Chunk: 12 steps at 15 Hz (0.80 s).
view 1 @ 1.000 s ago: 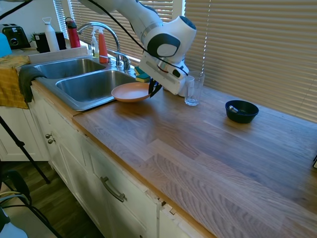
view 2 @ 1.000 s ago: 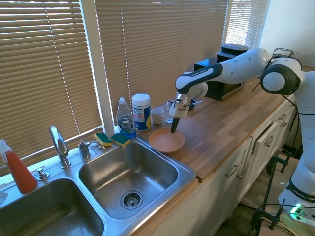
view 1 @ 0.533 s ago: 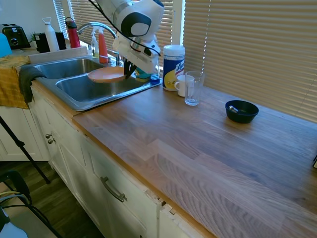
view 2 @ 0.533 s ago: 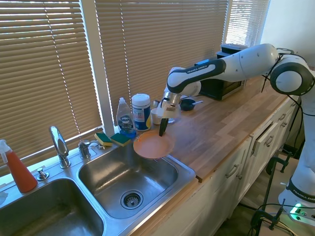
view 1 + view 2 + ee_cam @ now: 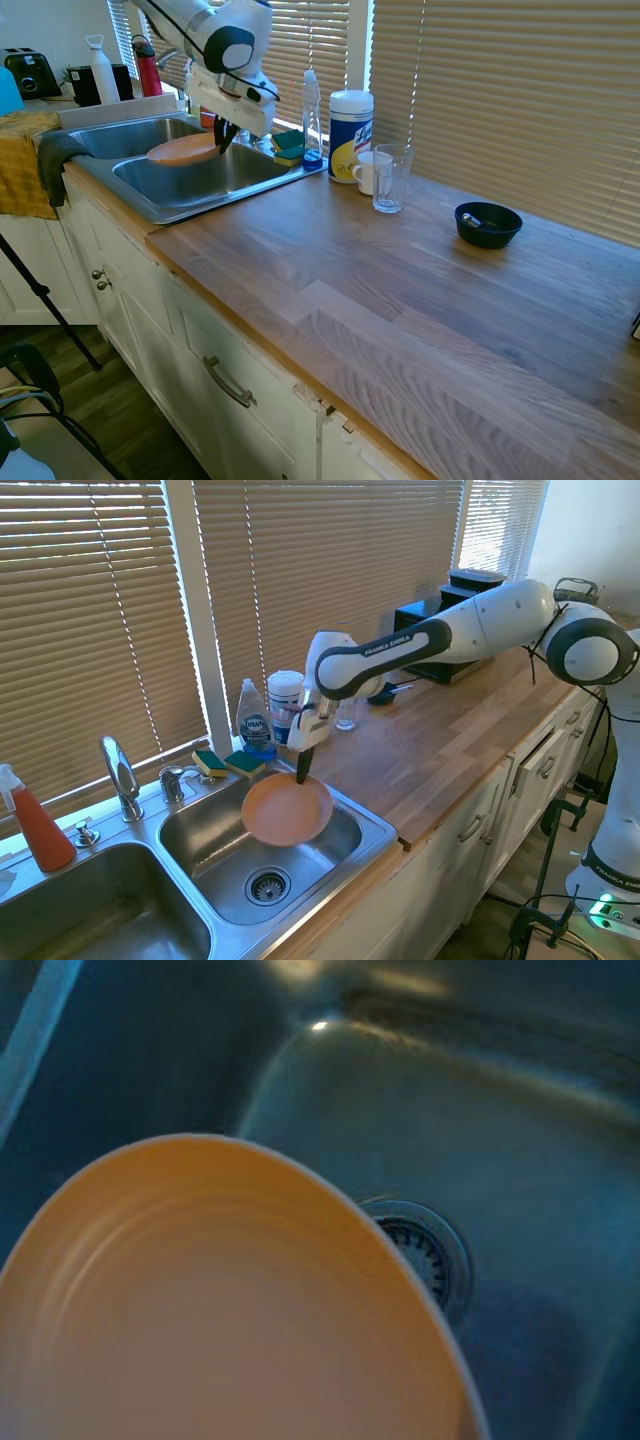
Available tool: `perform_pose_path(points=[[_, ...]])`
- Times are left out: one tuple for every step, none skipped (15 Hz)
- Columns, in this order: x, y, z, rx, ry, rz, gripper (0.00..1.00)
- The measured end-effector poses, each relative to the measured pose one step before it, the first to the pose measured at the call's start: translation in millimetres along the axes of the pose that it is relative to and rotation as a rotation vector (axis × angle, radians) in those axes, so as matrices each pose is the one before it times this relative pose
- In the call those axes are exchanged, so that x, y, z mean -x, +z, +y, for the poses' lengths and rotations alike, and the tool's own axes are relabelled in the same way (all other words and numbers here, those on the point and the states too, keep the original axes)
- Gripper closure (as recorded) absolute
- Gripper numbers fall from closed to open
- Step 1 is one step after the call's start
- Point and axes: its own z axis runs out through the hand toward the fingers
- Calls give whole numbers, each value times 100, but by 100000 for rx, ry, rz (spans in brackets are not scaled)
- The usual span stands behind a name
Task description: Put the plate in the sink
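Observation:
The salmon-pink plate (image 5: 183,150) (image 5: 286,810) hangs in the air over the near basin of the steel sink (image 5: 150,205) (image 5: 345,865), held by its rim. My gripper (image 5: 222,138) (image 5: 301,771) is shut on the plate's edge from above, the plate tilted slightly. In the wrist view the plate (image 5: 220,1310) fills the lower left, with the basin floor and drain (image 5: 425,1255) below it. The drain (image 5: 265,885) lies beneath and just right of the plate.
Faucet (image 5: 120,775), sponges (image 5: 228,763), a dish soap bottle (image 5: 253,720) and a wipes canister (image 5: 350,135) line the sink's back. A mug (image 5: 368,172), glass (image 5: 390,180) and dark bowl (image 5: 488,224) stand on the wooden counter (image 5: 400,300). An orange bottle (image 5: 38,825) stands at far left.
The arm has carried the plate from the counter's edge over the sink rim and out above the near basin, and it now hangs higher.

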Motion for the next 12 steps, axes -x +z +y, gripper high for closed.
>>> perform_pose_path(points=[[590, 1831, -1616, 2674, -1092, 565, 100], [354, 1976, -1490, 2432, -965, 512, 100], [95, 1836, -1231, 1817, -383, 292, 100], [-182, 1676, -945, 1369, 61, 332, 100], [-425, 1606, -627, 1236, 328, 250, 100], [-500, 1594, -356, 1258, 686, -55, 100], [-593, 1504, -125, 1067, 721, -410, 100], [-540, 1405, -20, 1038, 671, -492, 100], [-491, 1239, 41, 1085, 628, -539, 100], [-363, 1044, 86, 1205, 509, -768, 100], [-232, 825, -31, 848, 360, -529, 0], [-107, 551, -114, 696, 193, -732, 0]])
